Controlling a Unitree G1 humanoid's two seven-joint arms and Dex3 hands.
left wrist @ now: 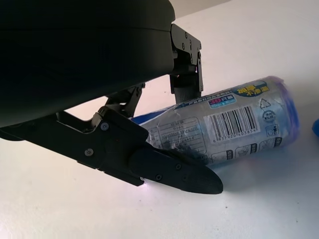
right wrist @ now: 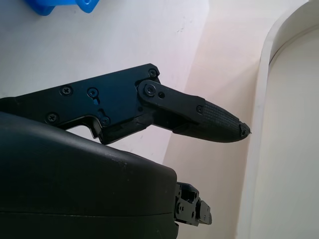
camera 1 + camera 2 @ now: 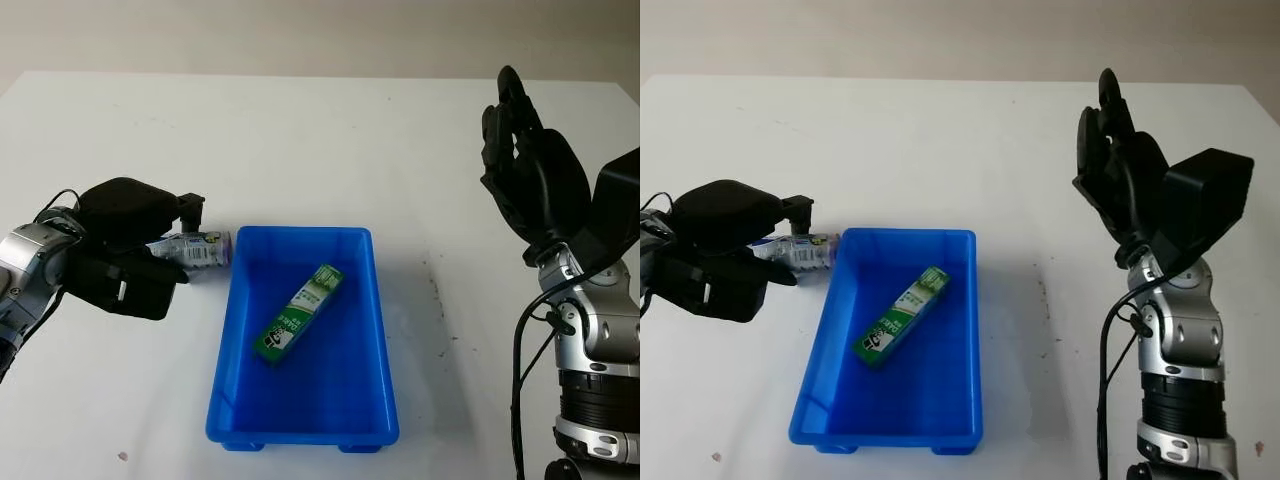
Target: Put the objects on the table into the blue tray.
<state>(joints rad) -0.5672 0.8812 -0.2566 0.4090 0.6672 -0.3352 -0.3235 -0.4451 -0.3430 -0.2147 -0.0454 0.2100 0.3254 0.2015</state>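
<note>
**A:** Left hand (image 3: 125, 262) has its fingers wrapped round the can (image 3: 197, 248), lying on the table just beside the blue tray (image 3: 378, 300).

**B:** I'd lift it clear over the rim before letting go. Right hand (image 3: 530, 170) is raised, holding nothing.

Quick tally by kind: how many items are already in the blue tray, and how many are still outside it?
Green box lying inside the blue tray: 1
Can on its side on the table beside the tray, the left hand closed around it: 1
Total: 2 items, 1 in and 1 out. The right hand is open, raised at the right.
</note>
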